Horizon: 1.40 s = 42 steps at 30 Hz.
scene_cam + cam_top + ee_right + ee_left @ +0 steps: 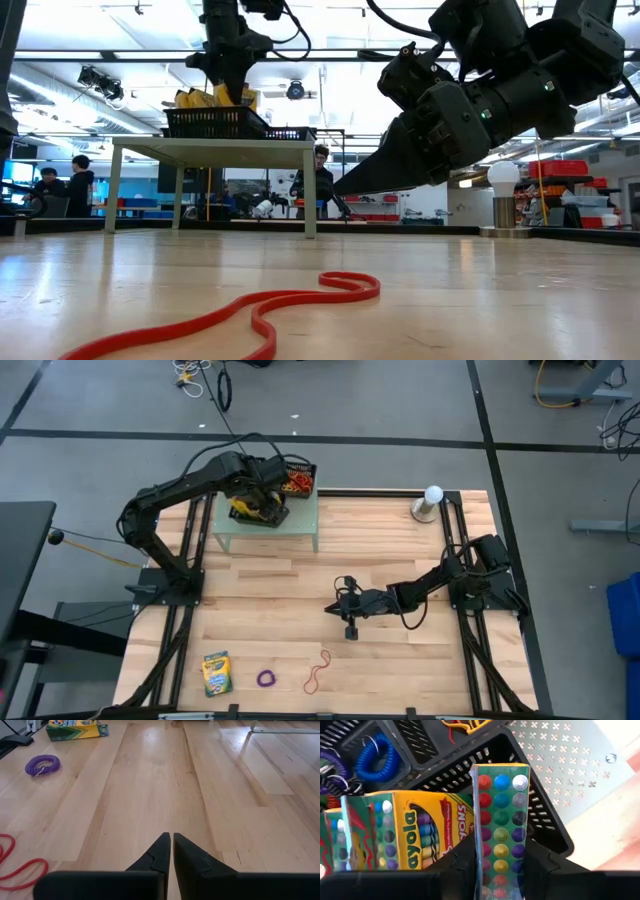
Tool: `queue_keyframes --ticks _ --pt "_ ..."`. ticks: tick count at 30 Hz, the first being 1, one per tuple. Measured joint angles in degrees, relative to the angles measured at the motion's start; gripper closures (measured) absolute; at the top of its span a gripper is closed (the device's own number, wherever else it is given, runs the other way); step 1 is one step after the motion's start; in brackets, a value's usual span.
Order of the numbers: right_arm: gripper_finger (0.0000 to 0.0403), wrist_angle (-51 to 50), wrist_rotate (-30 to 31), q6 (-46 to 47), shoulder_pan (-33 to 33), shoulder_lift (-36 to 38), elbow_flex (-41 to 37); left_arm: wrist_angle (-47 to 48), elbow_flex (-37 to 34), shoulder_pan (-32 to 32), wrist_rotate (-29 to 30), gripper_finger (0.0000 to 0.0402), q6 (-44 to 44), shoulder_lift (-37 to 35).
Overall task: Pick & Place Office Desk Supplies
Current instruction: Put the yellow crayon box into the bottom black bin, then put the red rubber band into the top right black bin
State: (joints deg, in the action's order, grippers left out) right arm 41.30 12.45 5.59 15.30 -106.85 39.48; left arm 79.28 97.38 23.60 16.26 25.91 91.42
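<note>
Your left gripper [497, 865] clasps a crayon box [501, 820] upright over the black mesh tray [540, 815]. Lower it squarely beside its neighbours before you release. Right gripper [171, 851] rests closed, empty.

A grey floor [400, 400] crossed by dark tape lines [300, 438] is seen around the wooden table [300, 660] in the high view. Cables [195, 375] are left lying at the top of that frame. In the low view, a bright ceiling with strip lights [120, 95] is shown across the upper part, and seated people [60, 185] are seen at the left edge, with red shelving [570, 170] at the right.
</note>
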Motion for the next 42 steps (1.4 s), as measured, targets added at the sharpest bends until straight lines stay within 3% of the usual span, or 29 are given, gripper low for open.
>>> queue_keyframes --ticks 10,20,24,32,35,42 --pt "0.0373 -0.01 0.00 -0.01 0.01 0.00 0.00 0.14 0.00 -1.27 3.42 0.0236 -1.11 0.00" --pt "0.0373 -0.02 -0.44 -0.01 0.02 -0.02 0.00 0.12 0.00 -2.25 3.70 0.0152 -3.06 -0.35" --pt "0.0373 -0.02 -0.44 -0.01 0.02 -0.02 0.00 0.78 1.46 -2.29 5.75 0.0140 -4.14 -0.72" --pt "0.0373 -0.02 -0.44 -0.03 0.02 -0.02 0.00 1.23 8.73 -4.79 7.86 0.0141 -7.12 -0.79" --pt "0.0373 -0.02 -0.44 -0.24 0.02 -0.02 0.00 2.60 11.59 -7.19 6.18 0.0150 -10.15 -0.82" --pt "0.0373 -0.02 -0.44 -0.46 0.02 -0.02 0.00 0.79 12.24 -20.07 10.81 0.0237 -17.16 -2.74"
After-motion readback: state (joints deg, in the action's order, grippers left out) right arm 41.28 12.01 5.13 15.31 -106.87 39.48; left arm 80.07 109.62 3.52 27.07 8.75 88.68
